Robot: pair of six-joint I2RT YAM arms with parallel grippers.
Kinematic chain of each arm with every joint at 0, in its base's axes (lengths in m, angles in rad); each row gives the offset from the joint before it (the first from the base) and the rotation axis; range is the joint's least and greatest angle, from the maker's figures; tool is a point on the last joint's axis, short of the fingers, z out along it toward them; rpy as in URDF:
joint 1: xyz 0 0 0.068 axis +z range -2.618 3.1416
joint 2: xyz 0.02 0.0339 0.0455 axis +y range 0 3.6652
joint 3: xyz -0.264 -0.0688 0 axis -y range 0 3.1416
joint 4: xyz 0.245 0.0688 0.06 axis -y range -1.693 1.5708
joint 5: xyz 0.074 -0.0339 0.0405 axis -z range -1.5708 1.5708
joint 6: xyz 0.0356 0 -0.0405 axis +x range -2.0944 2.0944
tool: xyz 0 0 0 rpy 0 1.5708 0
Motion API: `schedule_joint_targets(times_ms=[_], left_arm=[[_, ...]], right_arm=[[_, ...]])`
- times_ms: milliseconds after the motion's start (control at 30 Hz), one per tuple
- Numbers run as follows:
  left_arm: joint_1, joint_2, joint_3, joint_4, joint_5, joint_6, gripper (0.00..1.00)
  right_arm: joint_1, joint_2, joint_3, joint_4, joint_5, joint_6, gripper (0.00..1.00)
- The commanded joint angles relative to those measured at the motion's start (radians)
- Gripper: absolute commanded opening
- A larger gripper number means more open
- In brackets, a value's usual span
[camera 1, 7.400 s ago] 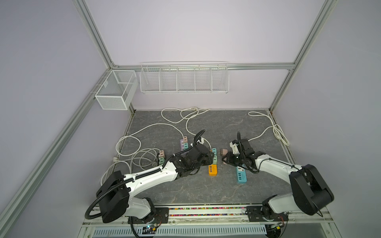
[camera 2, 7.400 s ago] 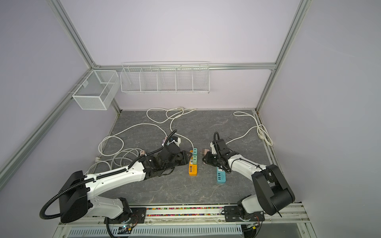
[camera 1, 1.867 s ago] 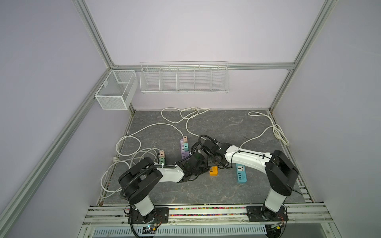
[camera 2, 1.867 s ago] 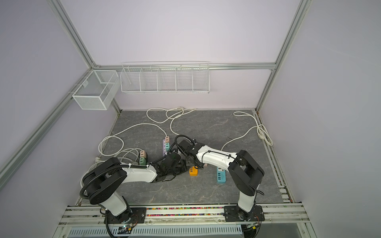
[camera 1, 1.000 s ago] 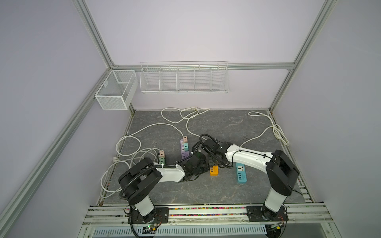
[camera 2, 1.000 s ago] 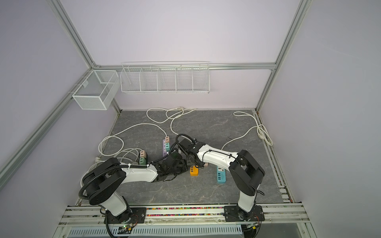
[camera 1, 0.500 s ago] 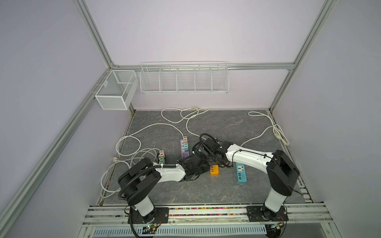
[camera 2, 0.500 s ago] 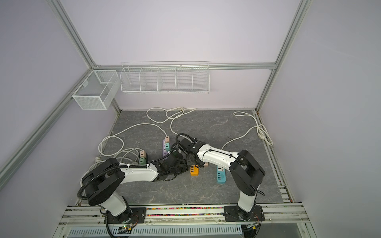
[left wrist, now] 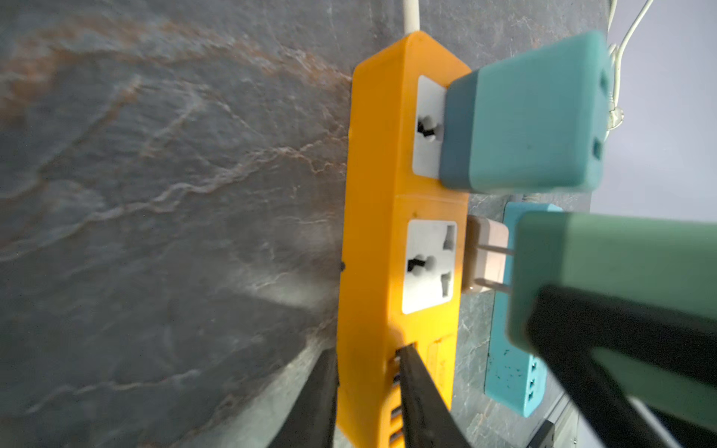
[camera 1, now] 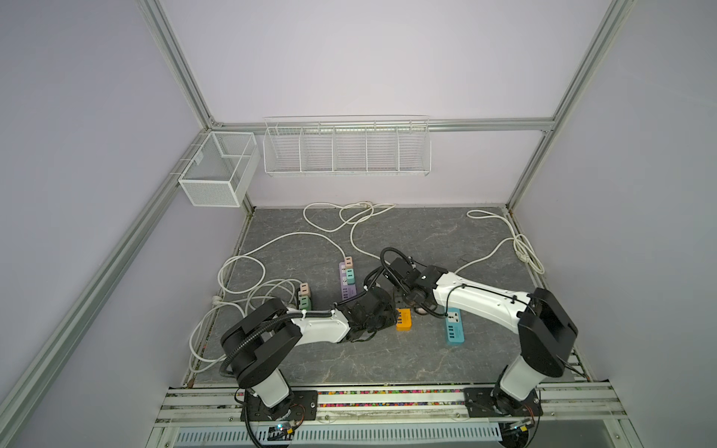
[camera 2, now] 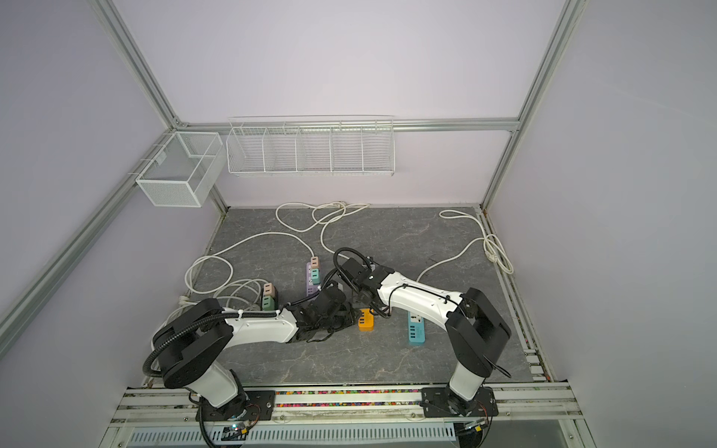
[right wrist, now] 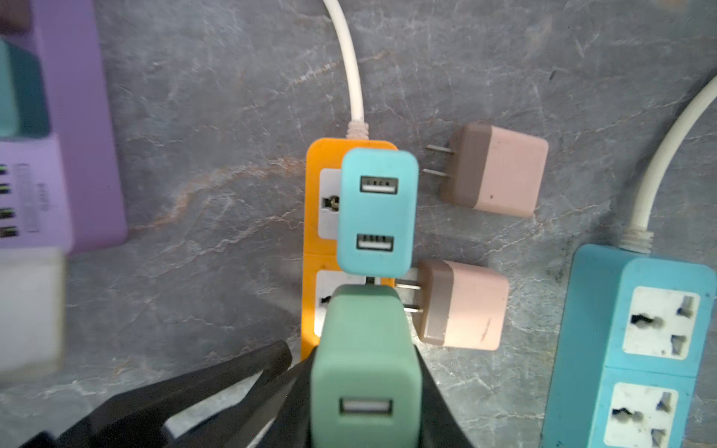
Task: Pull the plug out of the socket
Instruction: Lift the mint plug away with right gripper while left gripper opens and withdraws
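We logged the purple strip [camera 1: 343, 290] at left, then the left gripper [left wrist: 364, 353] pinched narrowly across the USB end of the orange power strip [left wrist: 372, 194]. A teal plug [right wrist: 376, 209] sat in its cord-end socket [left wrist: 426, 128], while the right gripper [right wrist: 364, 372] was clamped on the green plug [right wrist: 364, 341], held clear above the second socket [left wrist: 428, 267]. Two pink plugs [right wrist: 461, 306] lay loose just right of the strip, the blue strip [right wrist: 589, 329] beyond them.
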Motion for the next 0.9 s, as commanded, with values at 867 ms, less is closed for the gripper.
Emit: schedule_joint_targets(times_ms=[867], left_arm=[[-0.056, -0.255, 0.069, -0.242, -0.130, 0.115, 0.51]], right_arm=[[-0.185, -0.502, -0.320, 0.113, -0.333, -0.076, 0.17]])
